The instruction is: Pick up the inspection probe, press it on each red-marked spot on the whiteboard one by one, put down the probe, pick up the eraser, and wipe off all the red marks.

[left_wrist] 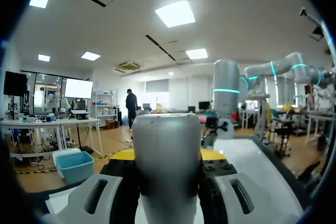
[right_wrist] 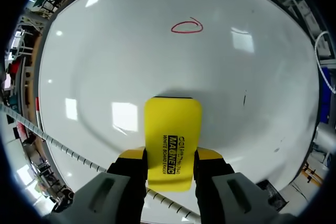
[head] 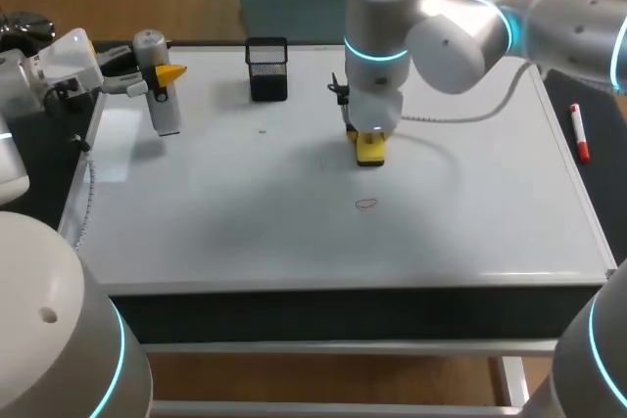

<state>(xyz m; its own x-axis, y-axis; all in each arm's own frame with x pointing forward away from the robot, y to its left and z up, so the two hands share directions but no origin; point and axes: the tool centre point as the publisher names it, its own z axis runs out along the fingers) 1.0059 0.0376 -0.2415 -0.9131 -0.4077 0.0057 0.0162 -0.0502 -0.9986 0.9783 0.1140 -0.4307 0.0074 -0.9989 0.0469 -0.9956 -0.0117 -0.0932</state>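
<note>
probe clamped, eraser clamped, red mark ahead

The head view looks down from above and behind on the tabletop. The left wrist view sits low at far left, facing right toward the right arm. The right wrist view looks down close over the whiteboard, sharing the red mark with the head view.

One yellow eraser, one grey probe, seemingly one red mark; one black mesh holder, one red marker
</note>
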